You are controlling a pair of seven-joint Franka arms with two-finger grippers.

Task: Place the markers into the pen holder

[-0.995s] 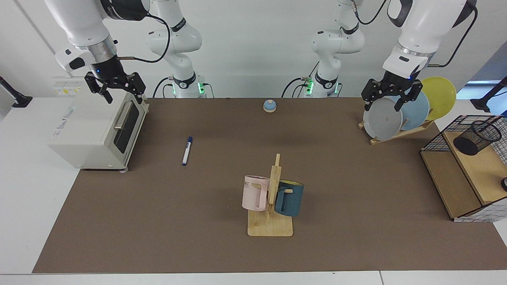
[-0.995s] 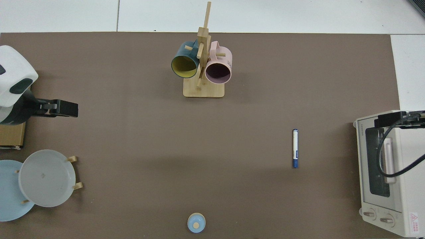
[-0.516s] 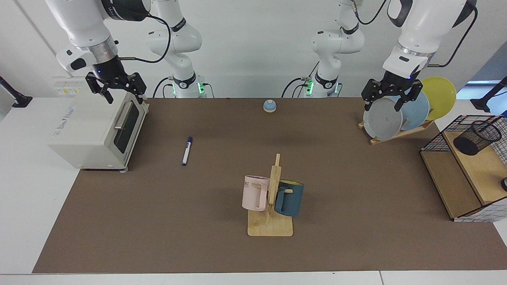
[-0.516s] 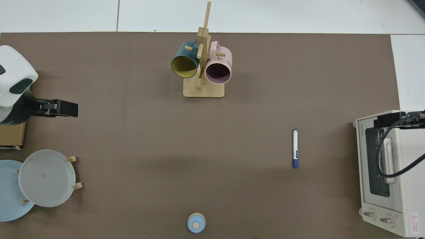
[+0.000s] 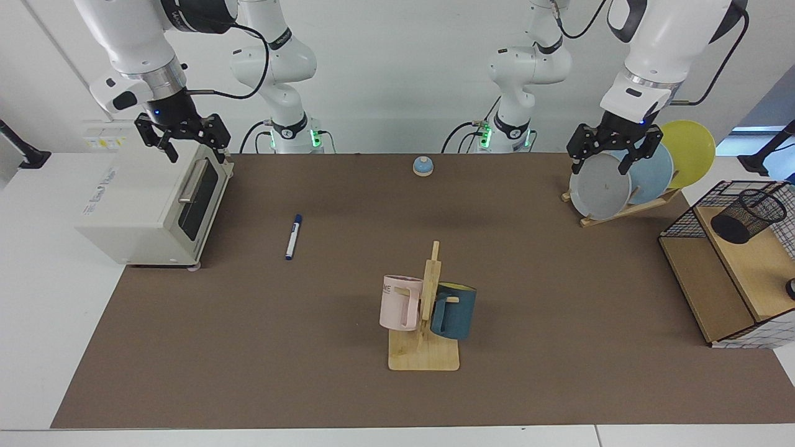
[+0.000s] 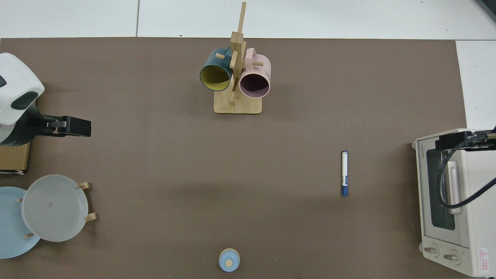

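The marker (image 5: 293, 236), white with a dark blue cap, lies flat on the brown mat near the toaster oven; the top view shows the marker (image 6: 344, 173) lying alone. The black mesh pen holder (image 5: 748, 216) rests tilted on a wooden shelf inside the wire frame at the far side of the table from the marker. My right gripper (image 5: 194, 152) hangs open and empty above the oven's top front edge, well away from the marker. My left gripper (image 5: 600, 166) hangs open and empty high over the mat in front of the plate rack. The pen holder is out of the top view.
A cream toaster oven (image 5: 149, 202) stands beside the marker. A mug tree (image 5: 425, 323) with a pink and a dark blue mug stands mid-table. A rack holds grey, blue and yellow plates (image 5: 599, 186). A small blue knob (image 5: 423, 166) sits at the back edge. The wire frame (image 5: 683, 217) encloses the shelves.
My right arm has stayed still above the toaster oven. The left arm, the marker and the pen holder have not moved.
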